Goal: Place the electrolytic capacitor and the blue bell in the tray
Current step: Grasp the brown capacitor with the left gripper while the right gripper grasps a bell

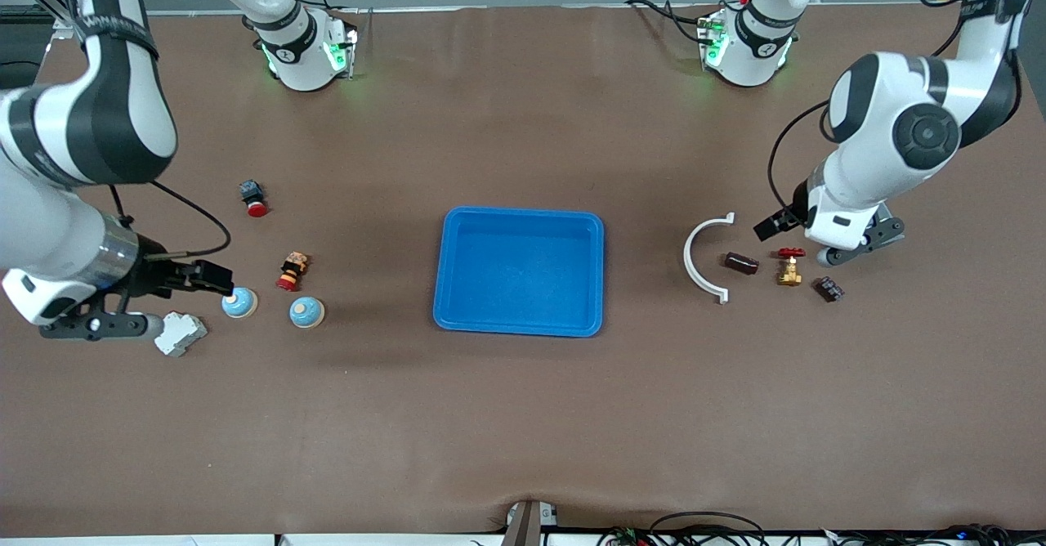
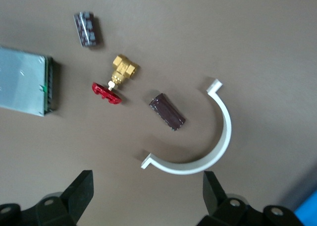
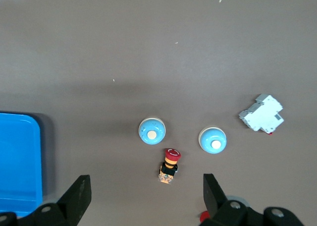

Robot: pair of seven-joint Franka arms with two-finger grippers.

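Blue tray (image 1: pixel 470 317), two blue bells (image 1: pixel 306 312), both end effectors open

White curved clip (image 1: pixel 701 258), brass valve (image 1: pixel 789 271), white breaker (image 1: pixel 181 333), red pushbuttons (image 1: pixel 254 198).

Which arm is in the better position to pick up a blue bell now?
Probably the right. The right gripper, open, is over the right arm's end of the table, where both blue bells sit. The left gripper, open, is over the small parts at the left arm's end.
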